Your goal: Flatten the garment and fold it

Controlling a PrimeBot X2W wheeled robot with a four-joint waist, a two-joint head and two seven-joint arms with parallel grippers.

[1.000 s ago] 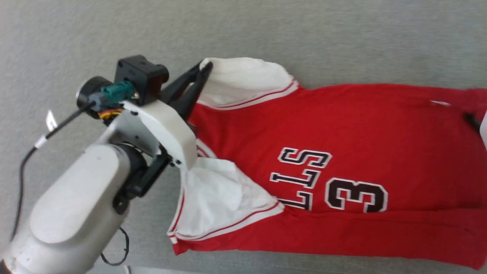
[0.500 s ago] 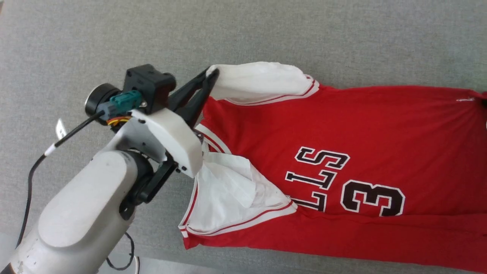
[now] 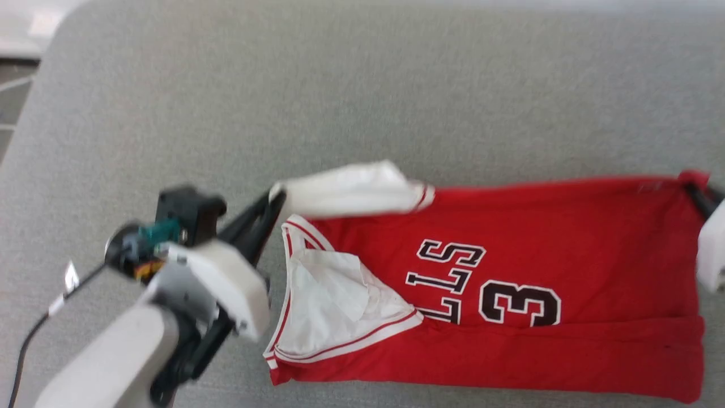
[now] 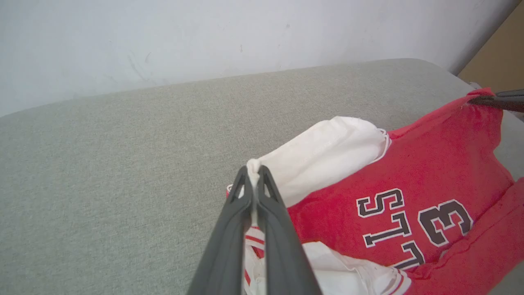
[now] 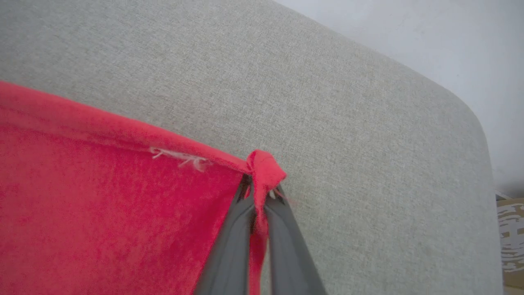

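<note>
A grey woven fabric surface stretches wide and flat, its weave fine and even, its corners rounded. Behind its far edge stands a plain white wall, lightly scuffed. A tan panel meets the wall at the right of the left wrist view. Past 1 rounded corner in the head view lies a pale floor crossed by thin lines. Beyond another corner, in the right wrist view, a brown-and-white patterned object sits low, too cropped to identify.
</note>
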